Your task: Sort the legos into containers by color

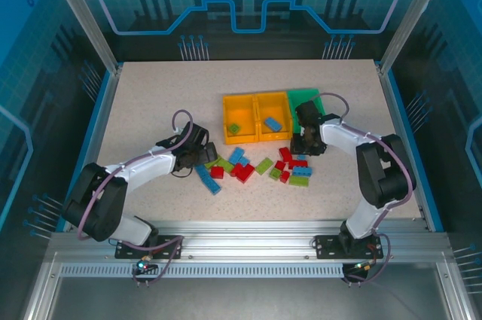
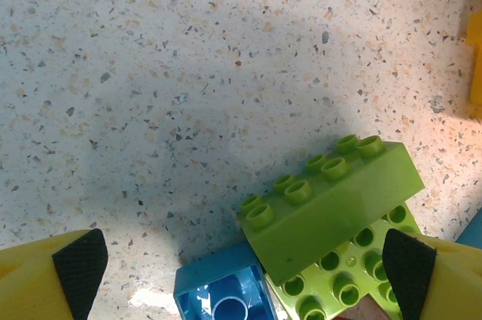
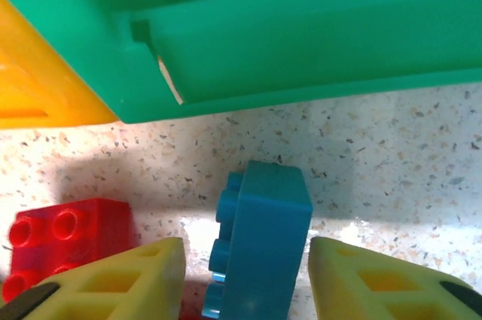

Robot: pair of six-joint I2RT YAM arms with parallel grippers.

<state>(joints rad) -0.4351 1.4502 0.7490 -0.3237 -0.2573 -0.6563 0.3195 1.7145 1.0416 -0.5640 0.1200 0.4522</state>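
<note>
Legos (image 1: 242,172): glossy moulded plastic, rectangular, round studs; red, blue and lime. Scattered on speckled stone-look table (image 1: 151,102) just in front of containers (image 1: 257,118).
Left gripper (image 2: 245,271): low over pile's left end, jaws spread wide, nothing held; lime brick (image 2: 331,207) between pads.
Right gripper (image 3: 247,275): pointing down beside green bin (image 3: 301,34), fingers flanking blue brick (image 3: 263,237) standing on edge; cannot tell whether clamped.
Left orange bin (image 1: 227,118): one lime lego (image 1: 234,129).
Middle orange bin (image 1: 274,96): one blue lego (image 1: 272,123).

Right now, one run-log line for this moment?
left fingers: open over lime brick | right fingers: open, straddling blue brick near green bin
</note>
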